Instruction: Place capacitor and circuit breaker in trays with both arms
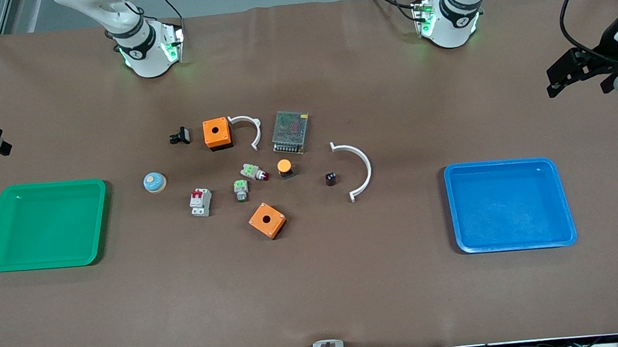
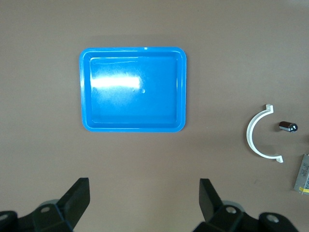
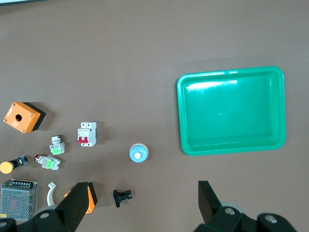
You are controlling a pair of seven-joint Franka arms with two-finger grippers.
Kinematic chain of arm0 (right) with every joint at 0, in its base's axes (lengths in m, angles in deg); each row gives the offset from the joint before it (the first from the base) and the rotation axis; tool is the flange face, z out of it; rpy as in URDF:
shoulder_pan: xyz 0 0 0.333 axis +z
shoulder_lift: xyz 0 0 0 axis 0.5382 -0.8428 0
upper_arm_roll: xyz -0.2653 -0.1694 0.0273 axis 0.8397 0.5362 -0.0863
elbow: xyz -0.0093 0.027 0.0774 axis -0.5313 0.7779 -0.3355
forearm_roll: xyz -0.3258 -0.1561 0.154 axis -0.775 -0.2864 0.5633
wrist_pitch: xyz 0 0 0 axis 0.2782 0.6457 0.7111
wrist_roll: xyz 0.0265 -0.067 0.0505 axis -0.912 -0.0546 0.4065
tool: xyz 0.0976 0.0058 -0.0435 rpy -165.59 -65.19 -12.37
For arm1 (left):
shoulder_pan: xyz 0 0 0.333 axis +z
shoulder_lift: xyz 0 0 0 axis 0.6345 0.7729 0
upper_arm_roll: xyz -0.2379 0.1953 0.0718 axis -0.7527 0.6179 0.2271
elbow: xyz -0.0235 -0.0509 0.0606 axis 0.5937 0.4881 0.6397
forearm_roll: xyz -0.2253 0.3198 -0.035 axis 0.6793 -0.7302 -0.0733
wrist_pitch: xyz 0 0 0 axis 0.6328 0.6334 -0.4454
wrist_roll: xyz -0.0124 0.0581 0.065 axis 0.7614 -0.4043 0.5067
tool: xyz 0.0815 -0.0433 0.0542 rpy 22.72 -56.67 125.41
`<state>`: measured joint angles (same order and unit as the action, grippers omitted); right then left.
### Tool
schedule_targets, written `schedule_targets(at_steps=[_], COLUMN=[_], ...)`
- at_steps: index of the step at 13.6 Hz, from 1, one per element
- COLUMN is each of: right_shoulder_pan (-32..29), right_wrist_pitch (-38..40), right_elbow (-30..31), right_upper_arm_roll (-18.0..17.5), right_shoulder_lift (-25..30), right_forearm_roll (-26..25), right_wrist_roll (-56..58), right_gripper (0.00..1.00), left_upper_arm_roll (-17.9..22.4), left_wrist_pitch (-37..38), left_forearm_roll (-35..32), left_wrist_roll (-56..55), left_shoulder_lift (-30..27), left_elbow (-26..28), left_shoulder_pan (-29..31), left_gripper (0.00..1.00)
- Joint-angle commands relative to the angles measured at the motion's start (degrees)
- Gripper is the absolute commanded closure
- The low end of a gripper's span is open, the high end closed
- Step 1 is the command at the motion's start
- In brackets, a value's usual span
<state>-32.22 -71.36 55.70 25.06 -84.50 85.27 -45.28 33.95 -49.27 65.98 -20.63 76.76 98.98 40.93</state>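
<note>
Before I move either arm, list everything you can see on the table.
capacitor: 1, black, inside the larger white clamp's curve
circuit breaker: 1, grey with red levers, just right of the blue dome
orange boxes: 2
white clamps: 2
mesh power supply: 1, grey
green-topped parts: 2
orange button: 1
blue dome: 1
black clip: 1
green tray: 1, right arm's end
blue tray: 1, left arm's end
left gripper: open, raised
right gripper: open, raised

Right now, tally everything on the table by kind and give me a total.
Trays: 2 (green tray, blue tray)
Orange boxes: 2
White curved clips: 2
Green-topped parts: 2
Circuit breaker: 1
Capacitor: 1
Power supply: 1
Orange button: 1
Black clip: 1
Blue dome: 1
Total: 14
</note>
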Motion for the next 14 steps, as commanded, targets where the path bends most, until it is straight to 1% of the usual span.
schedule_targets(at_steps=[1, 3, 5, 7, 9, 12, 14], right_shoulder_pan=[0.27, 1.23, 3.51, 5.45, 7.03, 9.58, 9.85], right_wrist_pitch=[0.87, 0.87, 0.95, 1.48, 2.97, 2.89, 2.36], right_elbow=[-1.48, -1.48, -1.30, -1.13, -1.13, -1.21, -1.30], right_upper_arm_roll=[-0.55, -0.55, -0.55, -0.55, -0.63, -0.63, -0.63], right_shoulder_lift=[-0.90, -1.69, -3.09, -4.76, -6.43, -9.42, -10.83], right_forearm_roll=[-0.69, -0.34, -0.34, -0.34, 0.01, 0.53, 2.20], right_wrist_roll=[0.04, -0.40, -0.58, -0.75, -1.72, -1.81, -1.81], right_gripper=[0.00, 0.00, 0.00, 0.00, 0.00, 0.00, 0.00], left_upper_arm_roll=[-0.54, -0.80, -0.98, -1.06, -1.15, -1.07, -0.98], left_wrist_pitch=[-0.15, -1.73, -5.41, -7.09, -11.56, -16.23, -19.04], left_forearm_roll=[-0.08, 0.01, -0.08, 0.18, 0.19, 0.36, 0.19], left_wrist_roll=[-1.50, -3.86, -11.74, -17.13, -20.38, -32.22, -41.89], left_shoulder_lift=[3.70, 7.13, 10.47, 14.68, 17.94, 22.95, 26.29], left_elbow=[-1.31, -1.31, -1.39, -1.57, -1.57, -2.01, -2.97], left_shoulder_pan=[-1.62, -3.91, -8.47, -11.20, -13.93, -19.37, -23.50], left_gripper=[0.00, 0.00, 0.00, 0.00, 0.00, 0.00, 0.00])
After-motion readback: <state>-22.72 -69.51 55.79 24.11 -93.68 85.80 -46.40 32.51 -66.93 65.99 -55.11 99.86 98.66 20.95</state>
